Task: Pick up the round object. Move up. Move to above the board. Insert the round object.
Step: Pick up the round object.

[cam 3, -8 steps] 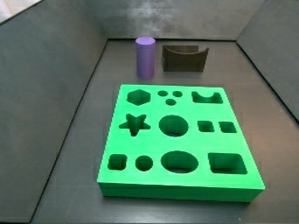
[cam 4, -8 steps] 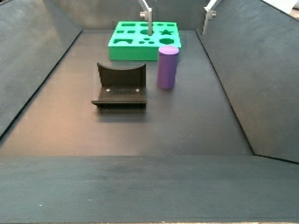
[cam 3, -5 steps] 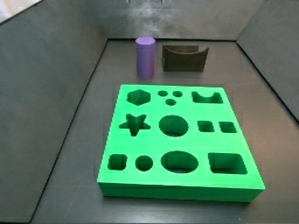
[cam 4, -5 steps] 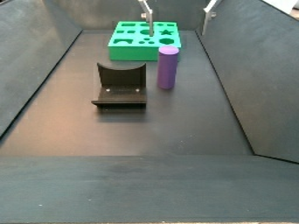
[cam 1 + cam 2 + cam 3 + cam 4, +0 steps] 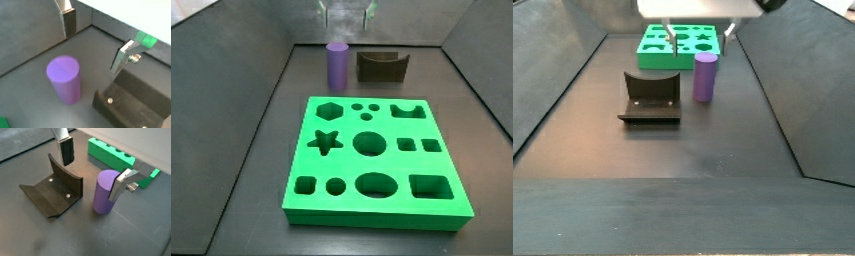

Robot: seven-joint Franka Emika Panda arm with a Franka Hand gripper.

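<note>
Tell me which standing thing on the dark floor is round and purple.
The smooth purple upright cylinder, below the open gripper; the dark L-shaped fixture beside it is angular.

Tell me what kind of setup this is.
Likely a lab test cell for peg insertion: dark walled enclosure, green board with shaped holes, purple round object, and the open pincer above it.

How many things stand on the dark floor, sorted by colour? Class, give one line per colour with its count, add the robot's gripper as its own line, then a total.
Purple: 1, the round object, upright.
Green: 1, the board.
Dark brown: 1, the fixture.
Silver: 1, the gripper, open, above the round object.
Total: 4
</note>
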